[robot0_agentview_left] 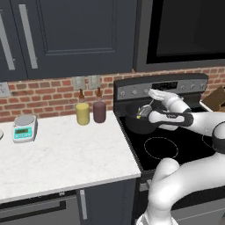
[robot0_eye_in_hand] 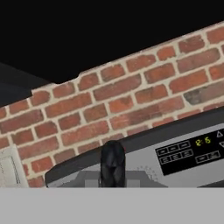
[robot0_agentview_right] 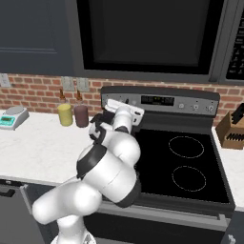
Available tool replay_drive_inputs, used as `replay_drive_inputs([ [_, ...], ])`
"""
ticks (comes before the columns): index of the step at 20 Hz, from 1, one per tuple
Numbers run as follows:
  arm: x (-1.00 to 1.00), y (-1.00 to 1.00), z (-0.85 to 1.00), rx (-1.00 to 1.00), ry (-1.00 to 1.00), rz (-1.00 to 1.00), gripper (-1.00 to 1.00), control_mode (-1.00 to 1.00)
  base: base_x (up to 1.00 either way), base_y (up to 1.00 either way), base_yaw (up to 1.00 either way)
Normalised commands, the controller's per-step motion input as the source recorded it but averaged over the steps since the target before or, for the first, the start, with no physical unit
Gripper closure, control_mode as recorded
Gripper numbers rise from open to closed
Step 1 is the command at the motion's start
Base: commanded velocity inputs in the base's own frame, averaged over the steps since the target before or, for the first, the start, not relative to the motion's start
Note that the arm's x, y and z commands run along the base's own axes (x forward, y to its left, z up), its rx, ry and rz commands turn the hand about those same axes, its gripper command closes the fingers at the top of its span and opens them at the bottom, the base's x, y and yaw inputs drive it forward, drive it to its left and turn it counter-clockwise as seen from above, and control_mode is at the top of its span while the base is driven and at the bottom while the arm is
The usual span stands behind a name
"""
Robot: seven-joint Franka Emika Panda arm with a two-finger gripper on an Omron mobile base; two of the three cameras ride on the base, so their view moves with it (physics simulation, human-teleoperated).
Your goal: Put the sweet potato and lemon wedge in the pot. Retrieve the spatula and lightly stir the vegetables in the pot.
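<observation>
1. Round dark grey-black saucepan, the pot (robot0_agentview_left: 139, 123): stands on the far left burner of the black glass stove top (robot0_agentview_left: 176, 147), close under the stove's grey control panel (robot0_agentview_left: 132, 91). The white arm crosses in front of its right side.
2. Pincer (robot0_agentview_left: 143, 111): two-finger, on the white arm, held over the pot's rim in the left base view. A small yellow-green item, apparently the lemon wedge (robot0_agentview_left: 139, 115), lies inside the pot, away from the fingertips; the fingers are closed on the spatula's handle. In the hand view the held spatula's dark handle (robot0_eye_in_hand: 112, 164) rises before the control panel and the red brick wall (robot0_eye_in_hand: 131, 100).
3. Sweet potato: cannot be made out.
4. White marble-look worktop (robot0_agentview_left: 61, 154): left of the stove.
5. Yellow jar (robot0_agentview_left: 82, 113) and maroon jar (robot0_agentview_left: 99, 111): upright, just beside each other at the far edge of the worktop against the brick wall, yellow to the left.
6. Small kitchen scale with a teal face (robot0_agentview_left: 23, 128): far left on the worktop, well apart from the jars.
7. Wooden knife block with black handles (robot0_agentview_right: 232, 129): right of the stove.
</observation>
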Motion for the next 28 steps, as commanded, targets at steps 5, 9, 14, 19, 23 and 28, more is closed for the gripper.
replay_drive_inputs([
  [5,0.31,0.13,-0.31,0.00,0.11,0.00,1.00,-1.00,0.00,0.00,0.00],
  [9,0.36,0.05,-0.29,0.00,0.00,0.00,1.00,-1.00,0.00,0.00,0.00],
  [14,0.42,0.00,-0.24,-0.01,0.00,0.00,1.00,-1.00,0.00,0.00,0.00],
  [19,0.28,0.00,-0.45,-0.07,0.00,-0.02,1.00,-1.00,0.00,0.00,0.00],
  [23,0.11,0.00,-0.44,-0.15,-0.09,-0.02,1.00,-1.00,0.00,0.00,0.00],
  [28,-0.05,0.00,-0.05,-0.25,-0.35,-0.03,1.00,-1.00,0.00,0.00,0.00],
])
